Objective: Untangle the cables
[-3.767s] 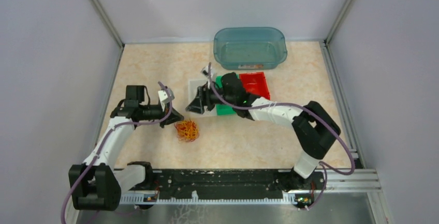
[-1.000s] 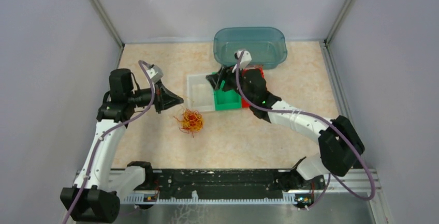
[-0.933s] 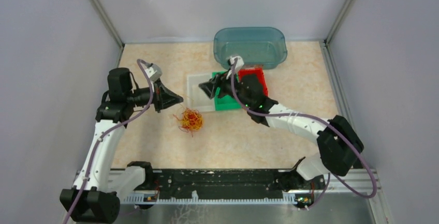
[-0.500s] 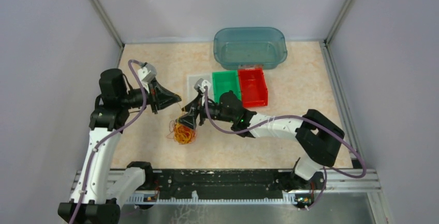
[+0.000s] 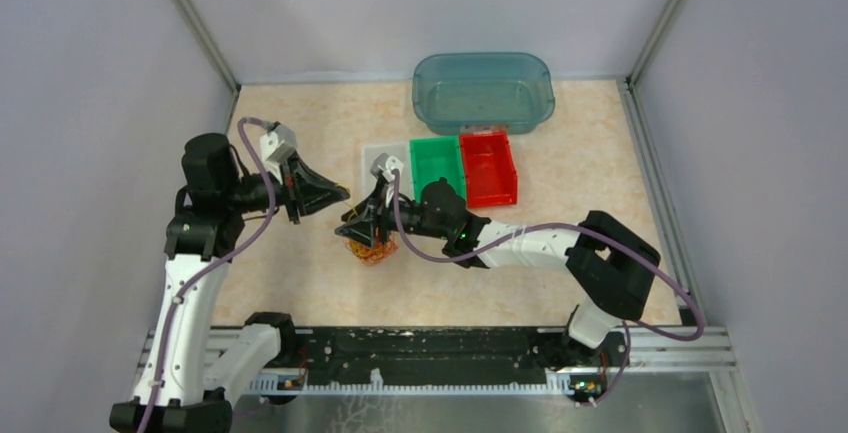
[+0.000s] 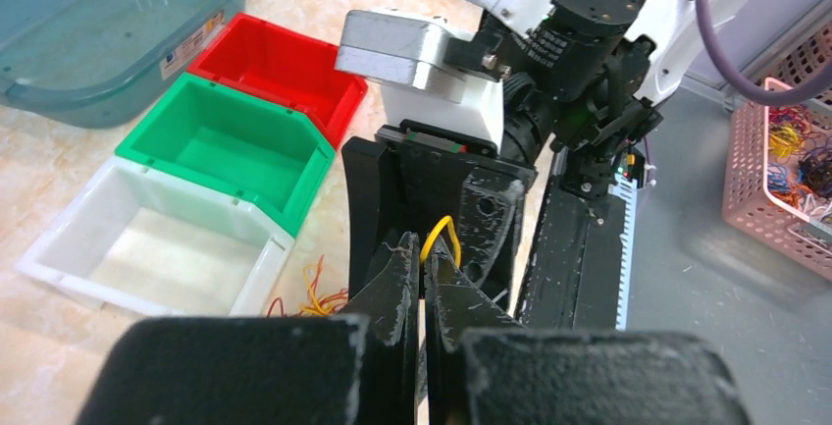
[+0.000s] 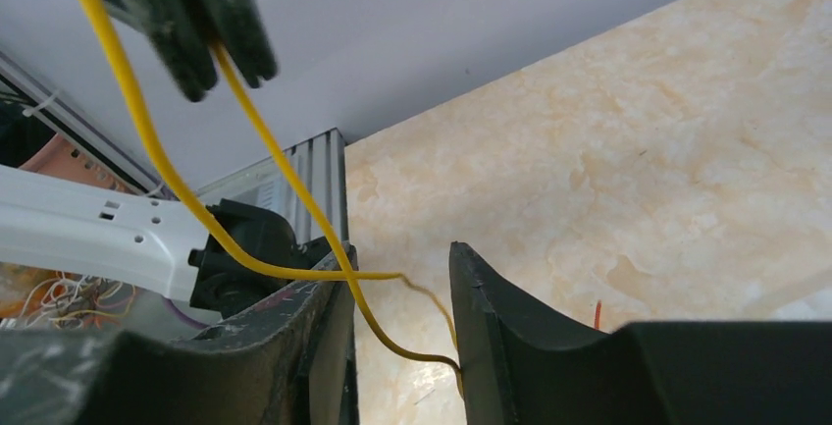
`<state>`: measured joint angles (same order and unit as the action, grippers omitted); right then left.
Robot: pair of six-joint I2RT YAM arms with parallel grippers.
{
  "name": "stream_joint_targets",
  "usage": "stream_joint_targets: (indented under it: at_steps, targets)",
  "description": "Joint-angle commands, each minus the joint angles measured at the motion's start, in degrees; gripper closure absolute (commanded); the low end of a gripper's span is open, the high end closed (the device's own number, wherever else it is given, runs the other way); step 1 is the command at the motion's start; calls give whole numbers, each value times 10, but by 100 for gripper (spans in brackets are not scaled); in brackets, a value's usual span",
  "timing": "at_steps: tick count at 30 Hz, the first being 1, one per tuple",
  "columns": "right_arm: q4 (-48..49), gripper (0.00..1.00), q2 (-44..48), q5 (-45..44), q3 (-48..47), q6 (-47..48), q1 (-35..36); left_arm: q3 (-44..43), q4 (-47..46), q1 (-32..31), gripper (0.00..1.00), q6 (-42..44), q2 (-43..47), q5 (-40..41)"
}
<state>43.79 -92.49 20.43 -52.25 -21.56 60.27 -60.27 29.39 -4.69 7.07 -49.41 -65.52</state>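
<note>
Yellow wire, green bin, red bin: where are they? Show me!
yellow wire (image 7: 128, 81): right wrist view, on its upper strand.
green bin (image 6: 221, 140): left wrist view, on its bare floor.
red bin (image 6: 275, 62): left wrist view, on its bare floor.

— How's the left gripper (image 5: 338, 193)?
— Held high, pointing right. Its fingers (image 6: 392, 288) are pressed together, pinching a yellow cable (image 7: 294, 272).
— And the right gripper (image 5: 352, 235)?
— Its arm is stretched leftward, fingers (image 7: 510, 317) parted, tips near the left's.
</note>
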Motion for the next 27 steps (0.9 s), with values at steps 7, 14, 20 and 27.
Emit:
stream_joint_targets:
  at_steps: [7,14,20,27]
  targets:
    - [66,60,-6,-33,35,-19,4,-43,-16,-3,100,-31,8,-33]
    - [101,52,-35,-42,68,-42,4,-72,-61,-3,100,-63,11,-13]
    - [121,51,-70,-43,77,-59,6,-95,-117,-3,100,-95,9,19]
    - [127,51,-92,-73,97,-61,9,-138,-177,-3,100,-132,-1,58]
